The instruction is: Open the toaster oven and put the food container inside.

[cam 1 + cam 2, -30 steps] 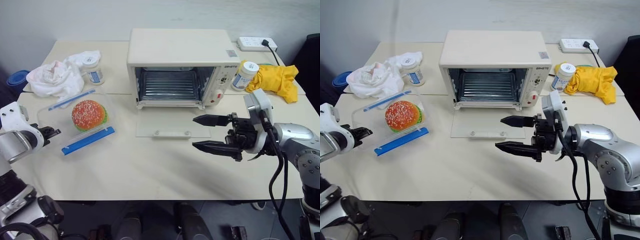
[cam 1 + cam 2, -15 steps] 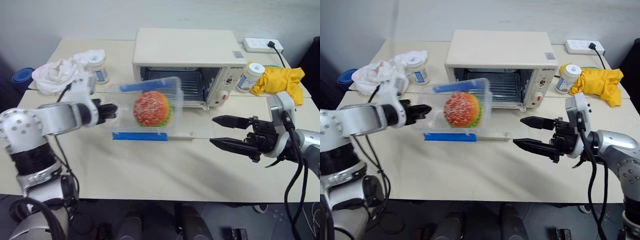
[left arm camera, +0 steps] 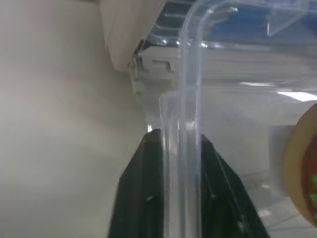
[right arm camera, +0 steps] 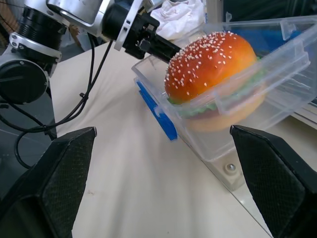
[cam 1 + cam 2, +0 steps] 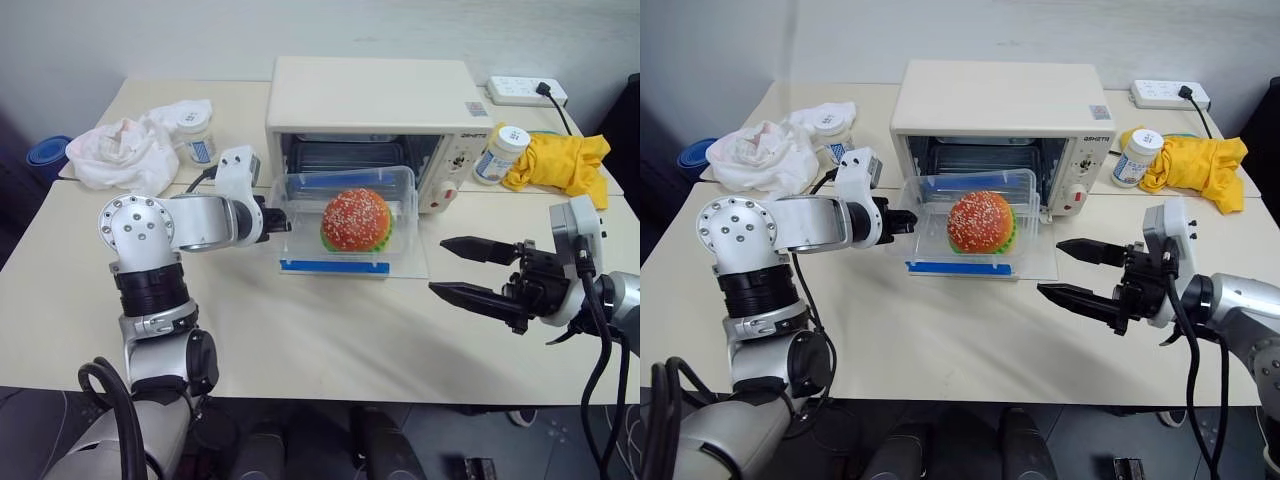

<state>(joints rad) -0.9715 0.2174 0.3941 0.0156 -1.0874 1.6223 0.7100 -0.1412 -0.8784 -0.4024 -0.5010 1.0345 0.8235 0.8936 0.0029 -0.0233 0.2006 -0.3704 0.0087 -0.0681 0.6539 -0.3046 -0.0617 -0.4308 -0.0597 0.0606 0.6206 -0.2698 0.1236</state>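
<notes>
Food container (image 5: pixel 340 222), long axis crosswise, on toaster oven's (image 5: pixel 372 100) lowered door, cavity at 12 o'clock; left gripper (image 5: pixel 272 218) clamped on its 9 o'clock rim; right gripper (image 5: pixel 452 268) spread wide, empty.

I see a cream-white toaster oven (image 5: pixel 370 95), a clear food container (image 5: pixel 340 222) with blue strips, its burger bun red-orange, speckled pale, green beneath — lettuce, I think.

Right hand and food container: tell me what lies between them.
Bare tabletop and a corner of the open oven door separate the right hand from the food container, per the right eye view.
</notes>
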